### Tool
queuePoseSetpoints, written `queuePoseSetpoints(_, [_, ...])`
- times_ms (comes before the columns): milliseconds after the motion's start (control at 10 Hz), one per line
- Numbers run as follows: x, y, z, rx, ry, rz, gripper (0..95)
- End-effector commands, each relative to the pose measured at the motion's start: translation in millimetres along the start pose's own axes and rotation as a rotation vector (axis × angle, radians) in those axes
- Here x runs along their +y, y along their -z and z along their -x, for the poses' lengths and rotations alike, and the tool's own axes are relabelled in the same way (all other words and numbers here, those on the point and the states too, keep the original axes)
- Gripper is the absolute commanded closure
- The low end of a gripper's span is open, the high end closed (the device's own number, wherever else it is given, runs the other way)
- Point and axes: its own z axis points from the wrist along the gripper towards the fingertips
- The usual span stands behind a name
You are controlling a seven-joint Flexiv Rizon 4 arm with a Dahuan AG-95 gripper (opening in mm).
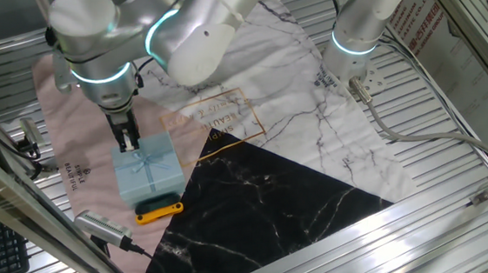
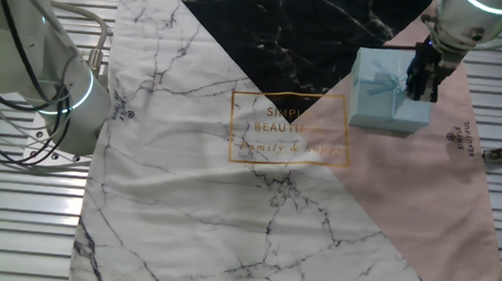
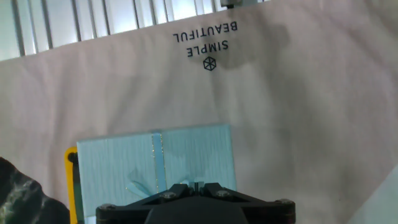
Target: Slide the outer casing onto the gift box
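The outer casing (image 1: 150, 171) is a pale blue squarish box with a ribbon bow on top. It lies on the pink part of the cloth and also shows in the other fixed view (image 2: 378, 97) and the hand view (image 3: 186, 155). My gripper (image 1: 128, 145) stands upright at the casing's far edge, its tips on or just over the top by the bow (image 2: 419, 86). In the hand view the jaws (image 3: 196, 185) are closed together, with nothing visibly between them. The gift box tray with its dark interior does not show in any view.
A small yellow-and-black bar (image 1: 159, 208) lies against the casing's near side; its yellow edge shows in the hand view (image 3: 70, 180). A silver camera lies at the front left. A second arm's base (image 2: 53, 85) stands on the slatted table (image 1: 451, 170).
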Motion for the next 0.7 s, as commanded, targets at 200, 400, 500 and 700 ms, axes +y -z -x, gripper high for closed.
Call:
queuePoseSetpoints(200, [1.0,-1.2,2.6,0.031,0.113,0.015,95.0])
queuePoseSetpoints(400, [1.0,-1.2,2.6,0.028,0.132,0.018,95.0])
queuePoseSetpoints(500, [1.0,-1.2,2.6,0.025,0.140,0.027,95.0])
queuePoseSetpoints(700, [1.0,-1.2,2.6,0.019,0.130,0.028,95.0])
